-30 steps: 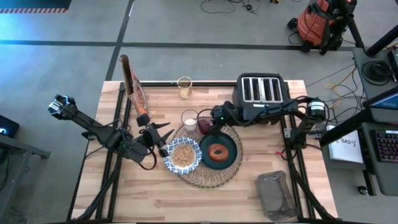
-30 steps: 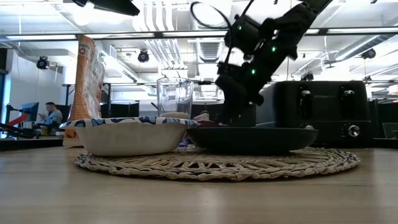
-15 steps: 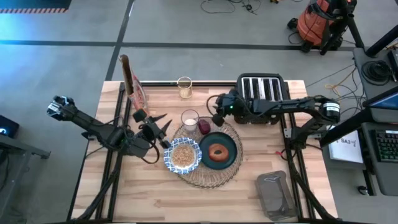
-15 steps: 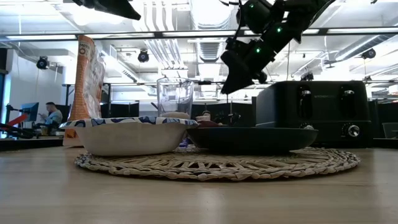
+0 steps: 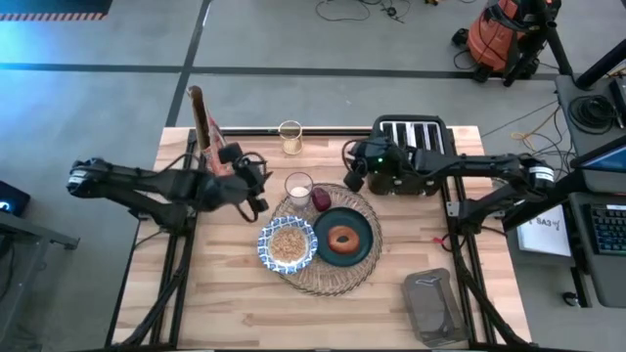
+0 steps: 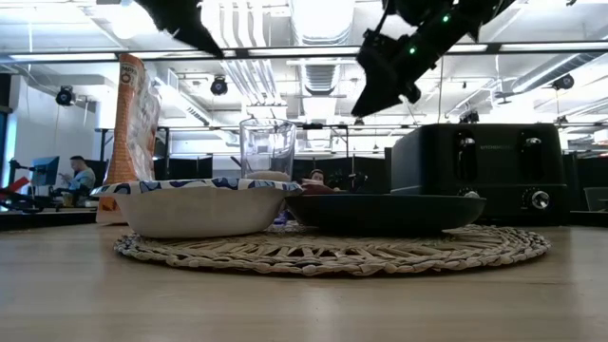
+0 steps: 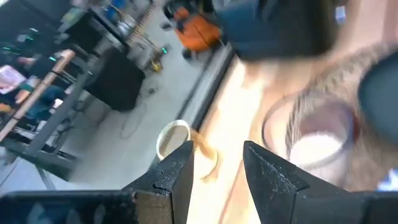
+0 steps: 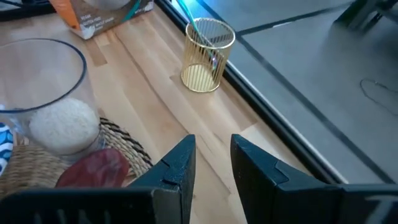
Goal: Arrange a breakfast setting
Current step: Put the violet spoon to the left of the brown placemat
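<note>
Centrally, we see the woven placemat [image 5: 328, 244] on the wooden table [image 5: 225, 303], carrying the patterned bowl [image 5: 288, 244] of cereal, the dark plate [image 5: 364, 249] with the bagel [image 5: 343, 238] on it, the small glass [image 5: 298, 186] and the red fruit [image 5: 321, 198] just beside the glass. We find the left gripper [image 5: 256, 186] raised near the glass on its cereal-bag side, fingers [image 7: 174, 174] parted and grasping nothing. We find the right gripper [image 5: 354, 168] raised between the fruit and the toaster [image 5: 411, 142], fingers [image 8: 180, 165] slightly parted, likewise empty. Beyond the glass stand the cereal bag [image 5: 207, 127] and a gold wire cup [image 5: 290, 137].
</note>
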